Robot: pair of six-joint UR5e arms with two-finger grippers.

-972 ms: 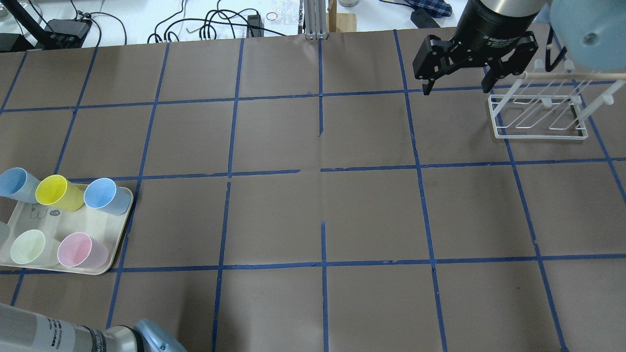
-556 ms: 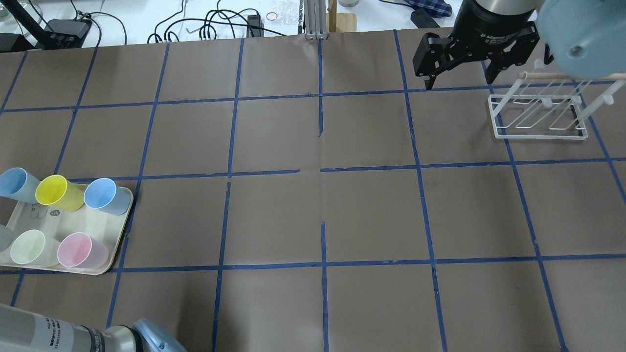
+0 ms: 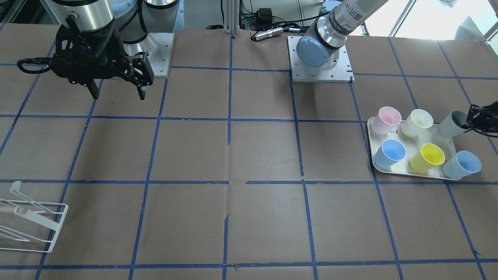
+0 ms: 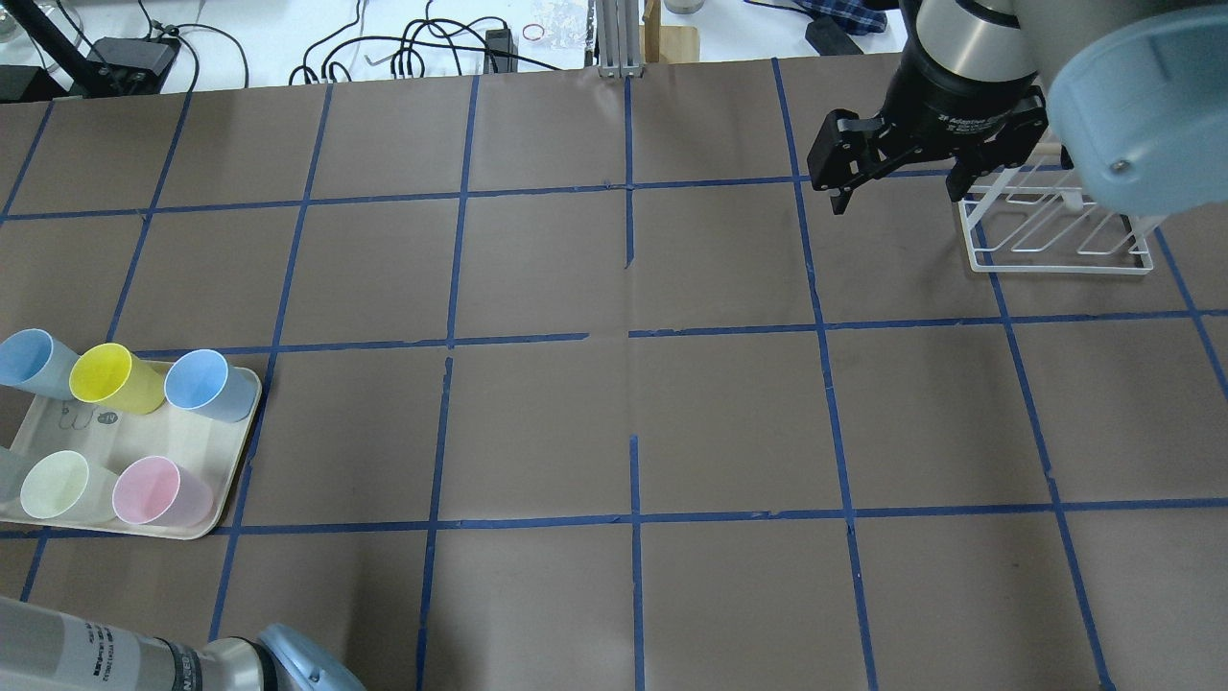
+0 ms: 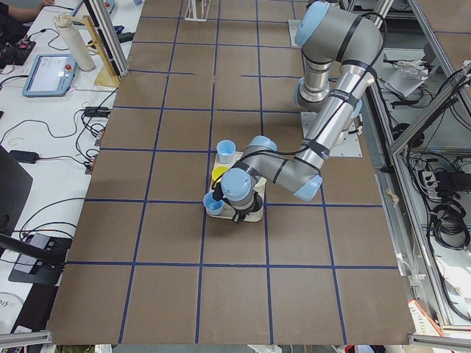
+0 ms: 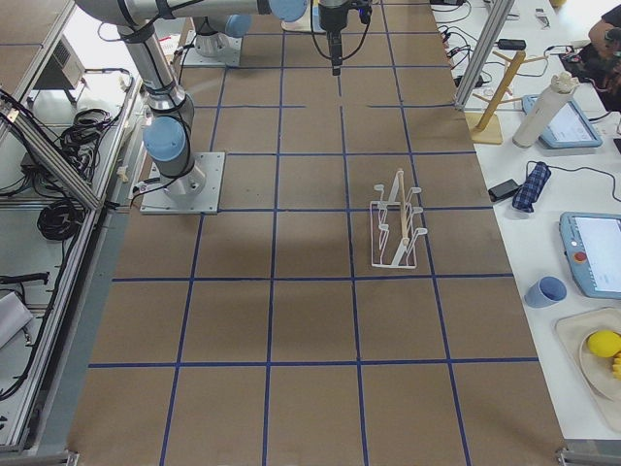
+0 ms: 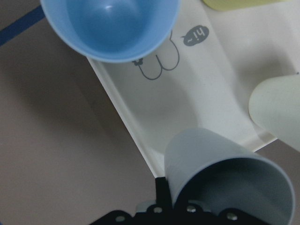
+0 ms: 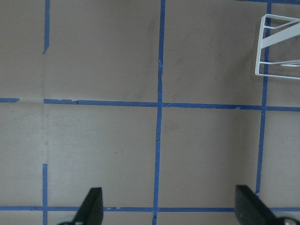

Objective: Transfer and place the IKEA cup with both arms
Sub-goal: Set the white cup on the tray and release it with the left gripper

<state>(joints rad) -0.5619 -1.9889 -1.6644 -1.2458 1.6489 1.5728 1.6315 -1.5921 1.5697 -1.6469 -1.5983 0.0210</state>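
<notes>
The grey IKEA cup (image 3: 449,124) is tilted at the tray's corner, next to the pale cream-green cup (image 3: 417,122). My left gripper (image 3: 470,118) is shut on its rim at the front view's right edge. In the left wrist view the IKEA cup (image 7: 220,173) fills the lower right, leaning over the tray's edge. Only a sliver of the IKEA cup (image 4: 6,472) shows in the overhead view. My right gripper (image 4: 897,182) is open and empty, high above the table beside the rack. It also shows in the front view (image 3: 116,91) and the right wrist view (image 8: 168,211).
The cream tray (image 4: 197,437) holds a yellow cup (image 4: 110,377), two light-blue cups (image 4: 206,384), a pink cup (image 4: 153,489) and the cream-green cup. A white wire rack (image 4: 1055,235) stands at the far right, close to my right gripper.
My right gripper has moved a little nearer to the robot, beside the rack. The grey cup's sliver at the left edge has shifted slightly.
</notes>
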